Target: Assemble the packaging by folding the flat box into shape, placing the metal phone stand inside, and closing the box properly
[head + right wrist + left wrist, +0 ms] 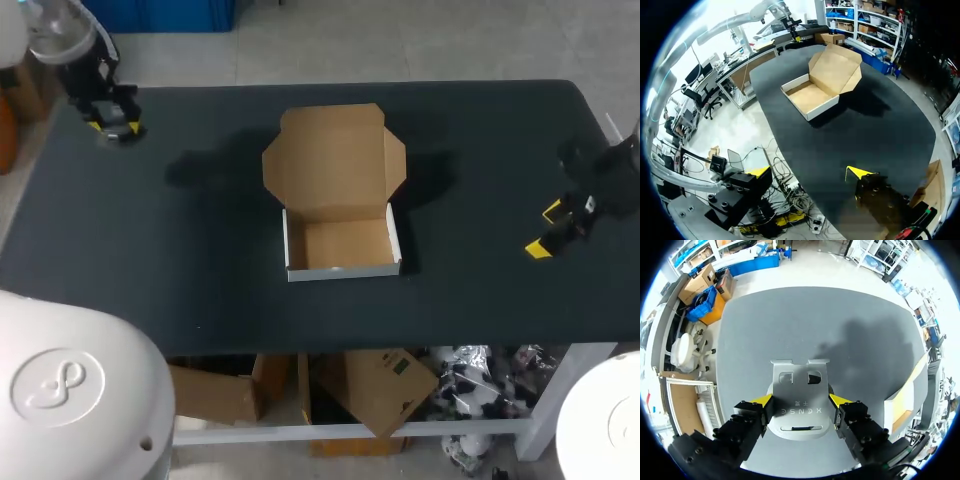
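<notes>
The cardboard box (340, 225) stands folded at the table's middle, its tray empty and its lid (335, 160) standing open at the back. It also shows as the box (815, 95) in the right wrist view and the box (905, 400) beside the left gripper. The silver metal phone stand (799, 405) lies flat between the fingers of my left gripper (800, 400), which is shut on its two sides. My left gripper (115, 128) is at the table's back left corner. My right gripper (545, 230) hangs open and empty near the right edge, and the right gripper (808, 172) is wide apart.
The black table (180, 250) is bare around the box. Both arms stand well away from the box, one at each side. The table's right edge runs near my right gripper.
</notes>
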### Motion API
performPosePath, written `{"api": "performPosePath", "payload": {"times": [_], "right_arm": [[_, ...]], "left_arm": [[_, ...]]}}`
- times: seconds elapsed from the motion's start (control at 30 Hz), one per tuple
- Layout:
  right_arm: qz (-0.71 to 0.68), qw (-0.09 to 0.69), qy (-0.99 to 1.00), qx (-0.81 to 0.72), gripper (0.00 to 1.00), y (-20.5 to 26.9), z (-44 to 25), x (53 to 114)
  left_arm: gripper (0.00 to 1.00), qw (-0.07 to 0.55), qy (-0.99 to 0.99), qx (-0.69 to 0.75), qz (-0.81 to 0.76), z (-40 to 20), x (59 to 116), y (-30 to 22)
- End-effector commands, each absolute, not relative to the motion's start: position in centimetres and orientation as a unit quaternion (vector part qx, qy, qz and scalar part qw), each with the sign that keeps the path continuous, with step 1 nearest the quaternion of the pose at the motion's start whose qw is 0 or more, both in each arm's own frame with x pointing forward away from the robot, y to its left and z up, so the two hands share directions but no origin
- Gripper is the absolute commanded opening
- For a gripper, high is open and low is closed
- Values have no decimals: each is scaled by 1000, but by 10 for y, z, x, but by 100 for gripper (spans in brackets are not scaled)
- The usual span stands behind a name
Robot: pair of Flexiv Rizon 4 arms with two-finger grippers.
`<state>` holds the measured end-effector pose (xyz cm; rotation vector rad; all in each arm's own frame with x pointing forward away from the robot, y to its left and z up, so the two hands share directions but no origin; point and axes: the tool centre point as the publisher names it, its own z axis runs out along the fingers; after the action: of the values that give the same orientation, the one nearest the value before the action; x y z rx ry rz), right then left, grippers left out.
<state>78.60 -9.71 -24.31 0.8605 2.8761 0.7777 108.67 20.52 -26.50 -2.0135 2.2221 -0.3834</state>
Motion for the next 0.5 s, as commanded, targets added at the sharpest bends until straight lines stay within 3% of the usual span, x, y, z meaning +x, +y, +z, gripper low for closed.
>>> {"api": "performPosePath", "payload": {"times": [0.03,0.5], "right_arm": [[252,20,927,277,100,-98,-242,785],[262,29,936,234,100,-92,-265,797]], "left_arm": [[0,135,714,-655,-207,-265,1080,205],[0,142,724,-642,-208,-268,1064,183]]}}
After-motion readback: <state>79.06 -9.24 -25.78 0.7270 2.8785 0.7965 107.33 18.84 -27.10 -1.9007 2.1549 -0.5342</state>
